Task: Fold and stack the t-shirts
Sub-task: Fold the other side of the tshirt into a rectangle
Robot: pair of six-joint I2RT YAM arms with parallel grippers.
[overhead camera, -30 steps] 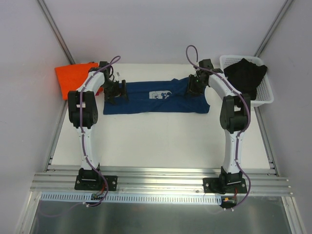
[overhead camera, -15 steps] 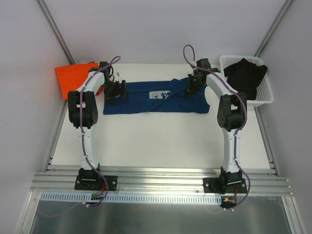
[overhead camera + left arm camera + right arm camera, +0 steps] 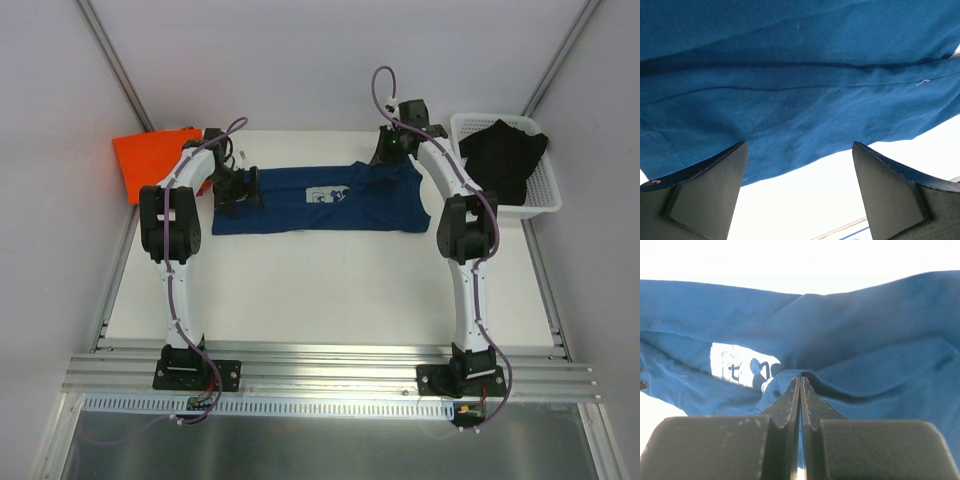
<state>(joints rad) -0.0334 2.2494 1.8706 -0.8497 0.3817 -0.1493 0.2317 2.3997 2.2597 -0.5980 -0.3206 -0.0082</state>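
Observation:
The navy blue t-shirt lies as a long band across the back of the table, its pale cartoon print facing up. My right gripper is shut on a pinch of its cloth near the back right edge. In the right wrist view the jaws are closed with a ridge of blue cloth between them, and the print lies just beyond. My left gripper is open at the shirt's left end. Its fingers straddle the hem and hold nothing. The orange t-shirt lies at the back left.
A white basket at the back right holds a black garment. Grey walls close in on both sides. A metal rail with the arm bases runs along the near edge.
My right gripper has moved toward the back of the table, drawing the shirt's upper right part with it. The left arm has not moved.

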